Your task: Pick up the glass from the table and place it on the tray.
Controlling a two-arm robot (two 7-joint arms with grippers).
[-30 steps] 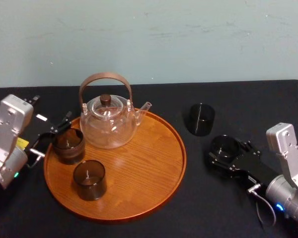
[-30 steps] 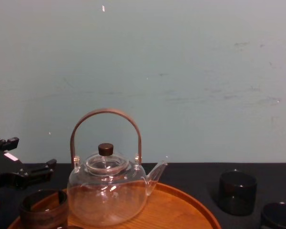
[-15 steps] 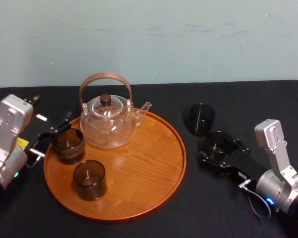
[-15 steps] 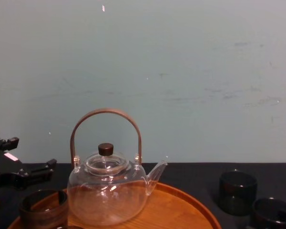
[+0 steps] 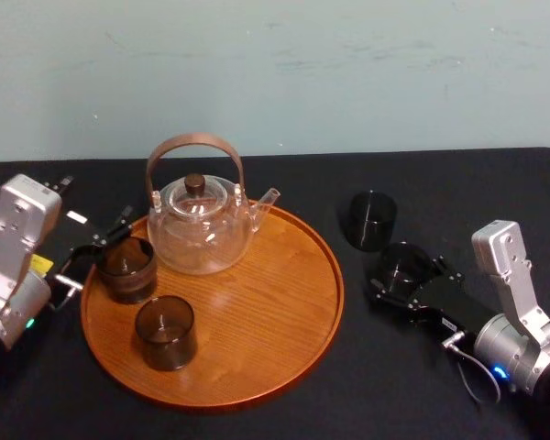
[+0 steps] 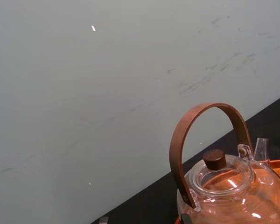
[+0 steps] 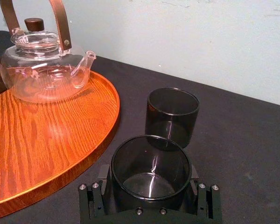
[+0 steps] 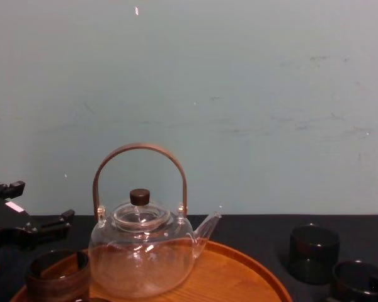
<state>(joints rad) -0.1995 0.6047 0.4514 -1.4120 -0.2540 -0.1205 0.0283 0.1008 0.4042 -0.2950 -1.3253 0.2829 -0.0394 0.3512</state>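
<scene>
A dark smoked glass (image 5: 405,262) stands on the black table right of the tray (image 5: 257,312), the large round orange-brown wooden one. My right gripper (image 5: 408,275) is open around this glass (image 7: 150,163), one finger close along each side, and it is low on the cloth. The chest view has the glass (image 8: 359,277) at the lower right. My left gripper (image 5: 99,247) rests open at the tray's left edge, beside a brown glass (image 5: 126,268) standing on the tray.
A second dark glass (image 5: 372,220) stands on the table just beyond the one in my right gripper. On the tray are a clear glass teapot (image 5: 200,225) with a brown handle and another brown glass (image 5: 165,332). A pale wall rises behind the table.
My right gripper has shifted a little left toward the tray, with the glass still between its fingers, then held still. The left arm has not moved.
</scene>
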